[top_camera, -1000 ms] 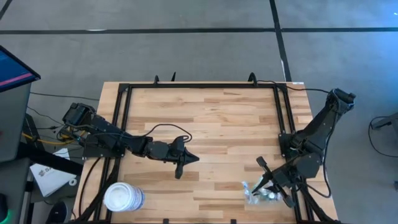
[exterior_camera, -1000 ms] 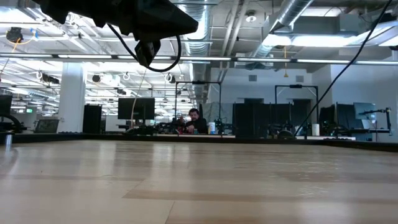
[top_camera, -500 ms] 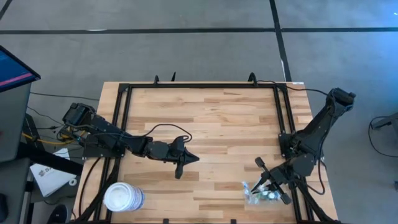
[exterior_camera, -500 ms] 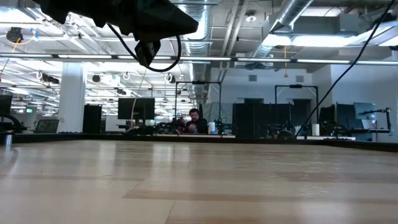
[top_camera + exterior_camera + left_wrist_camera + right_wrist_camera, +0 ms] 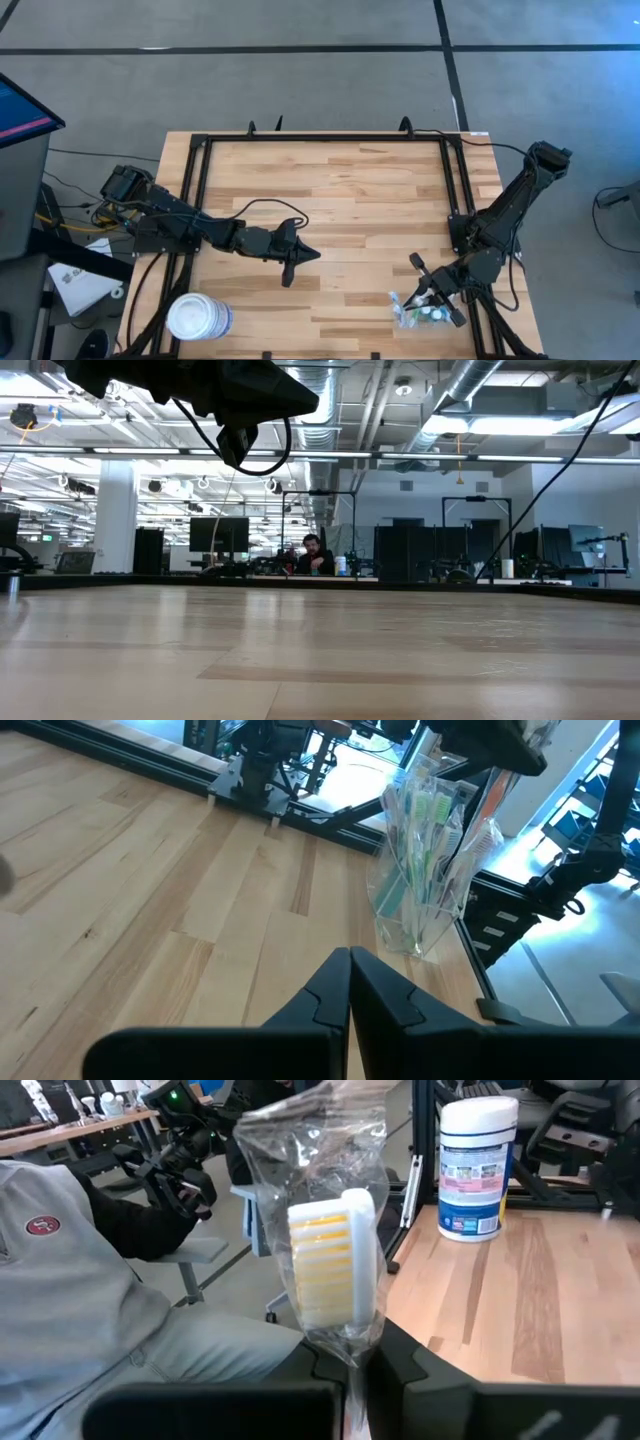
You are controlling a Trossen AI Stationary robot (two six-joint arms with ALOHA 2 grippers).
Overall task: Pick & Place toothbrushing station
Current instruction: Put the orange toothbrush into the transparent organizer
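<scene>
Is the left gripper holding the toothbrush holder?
No, the left gripper is shut on nothing mid-table; the holder is at the right gripper.

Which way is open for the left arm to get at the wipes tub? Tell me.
Probably yes: the left gripper hangs shut over bare wood, and nothing lies between it and the wipes tub at the table's near left corner.

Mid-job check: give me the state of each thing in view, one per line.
toothbrushing station: upright at the table's near right edge, toothbrushes inside.
right gripper: shut on a wrapped toothbrush at the station.
left gripper: shut, empty, over mid-table.
white tub: at the near left corner, lid on.
</scene>
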